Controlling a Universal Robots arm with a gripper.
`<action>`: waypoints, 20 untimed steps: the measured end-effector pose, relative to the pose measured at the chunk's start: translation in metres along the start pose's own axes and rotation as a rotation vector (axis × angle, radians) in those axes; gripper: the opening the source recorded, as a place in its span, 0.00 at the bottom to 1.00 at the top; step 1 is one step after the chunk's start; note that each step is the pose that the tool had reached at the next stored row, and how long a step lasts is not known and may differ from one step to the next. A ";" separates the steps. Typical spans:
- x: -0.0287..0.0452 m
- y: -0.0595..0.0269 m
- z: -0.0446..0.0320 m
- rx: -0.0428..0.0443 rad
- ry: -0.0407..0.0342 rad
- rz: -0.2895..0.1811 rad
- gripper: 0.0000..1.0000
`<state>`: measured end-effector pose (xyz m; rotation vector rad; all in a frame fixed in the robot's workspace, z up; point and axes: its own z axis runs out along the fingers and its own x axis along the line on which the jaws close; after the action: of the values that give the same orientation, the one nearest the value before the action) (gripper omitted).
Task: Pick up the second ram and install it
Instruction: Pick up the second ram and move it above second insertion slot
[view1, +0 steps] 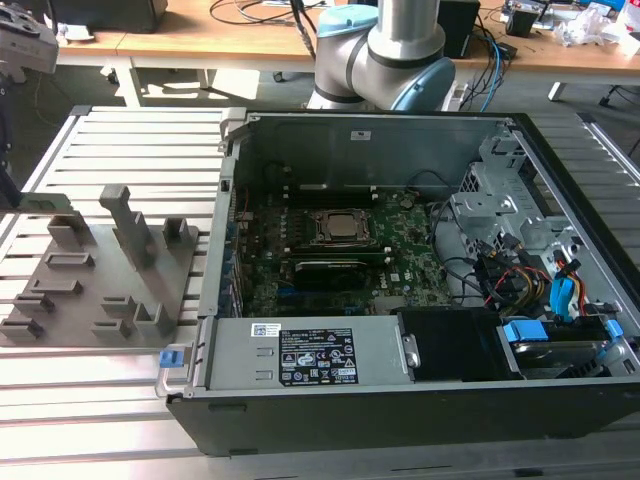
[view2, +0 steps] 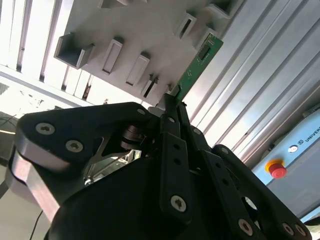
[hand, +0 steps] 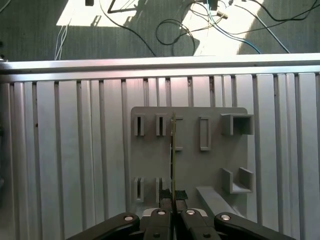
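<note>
Second ram (view2: 199, 64): a long, thin green circuit-board stick, clamped by one end between the fingertips of the black, bolted metal pincer (view2: 172, 102). The fingers are closed flat on both faces. The rest of the stick runs out sideways from the tips, across the line of the fingers.

- Look, second wrist view: green face lit, fine pale markings, and a small dark rectangular part close to the free end. No more detail can be made out.
- Look, first wrist view: second ram (hand: 173, 155) is seen edge-on as one thin dark line rising from between the pincer (hand: 172, 214) tips.

Surroundings, outward from the pincer:
- Below the stick's free end lies the flat grey plastic holder tray (hand: 192, 165) with narrow upright slots and open box-shaped pockets. The stick's line crosses the tray between two slot columns. I cannot tell how far apart the free end and the tray are.
- Under the tray is a table of pale aluminium slats (hand: 75, 160). Past its far rail is dark floor with loose cables (hand: 175, 30).
- Beside the pincer's body is a red round button (view2: 276, 169) on a pale blue housing.

Exterior view: the same tray (view1: 60, 325) sits on the slats. On the exterior view's right of it is an open black computer case (view1: 400, 425) holding a green motherboard (view1: 405, 255) with a square metal CPU socket (view1: 340, 228).
</note>
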<state>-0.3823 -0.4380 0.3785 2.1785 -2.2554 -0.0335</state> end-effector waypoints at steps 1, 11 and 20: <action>-0.0002 0.0001 -0.0051 0.0000 -0.0001 0.000 0.14; -0.0006 0.0005 -0.0227 0.0001 -0.0001 0.000 0.14; -0.0019 -0.0373 -0.0236 0.0000 0.0000 0.000 0.14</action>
<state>-0.3445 -0.4376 0.4014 2.1784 -2.2554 -0.0335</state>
